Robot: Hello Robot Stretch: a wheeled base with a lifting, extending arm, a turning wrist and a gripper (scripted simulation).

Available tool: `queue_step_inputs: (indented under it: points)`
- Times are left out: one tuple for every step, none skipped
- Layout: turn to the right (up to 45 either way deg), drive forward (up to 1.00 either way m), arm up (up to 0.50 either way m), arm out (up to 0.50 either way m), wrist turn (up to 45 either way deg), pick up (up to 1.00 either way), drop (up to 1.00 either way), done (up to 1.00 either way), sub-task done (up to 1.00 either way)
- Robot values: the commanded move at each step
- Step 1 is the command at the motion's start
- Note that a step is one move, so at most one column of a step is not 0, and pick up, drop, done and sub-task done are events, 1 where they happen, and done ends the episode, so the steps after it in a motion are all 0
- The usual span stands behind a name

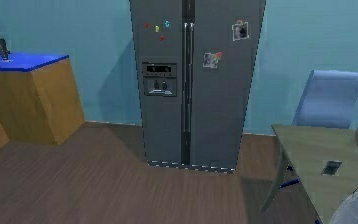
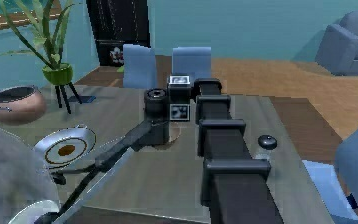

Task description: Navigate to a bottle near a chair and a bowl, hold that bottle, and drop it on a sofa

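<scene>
The gripper (image 2: pixel 159 122) is above the grey-brown wooden table (image 2: pixel 287 120), at the end of the dark square arm (image 2: pixel 222 140). Finger spread: cannot be told. Load: cannot be told. The bottle cannot be identified with certainty; a small brown shape (image 2: pixel 167 136) lies on the tabletop at the gripper. To the left, a round white dish contains something white and orange. Farther left, the contents of a brown round bowl (image 2: pixel 17 110) are hidden.

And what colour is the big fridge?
The fridge is dark grey. It shows best in the forward view.
</scene>
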Motion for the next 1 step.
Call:
queue_step_inputs:
  points:
    - [0.0, 0.0, 0.0, 0.0, -18.0, 0.0, 0.0, 0.0, 0.0]
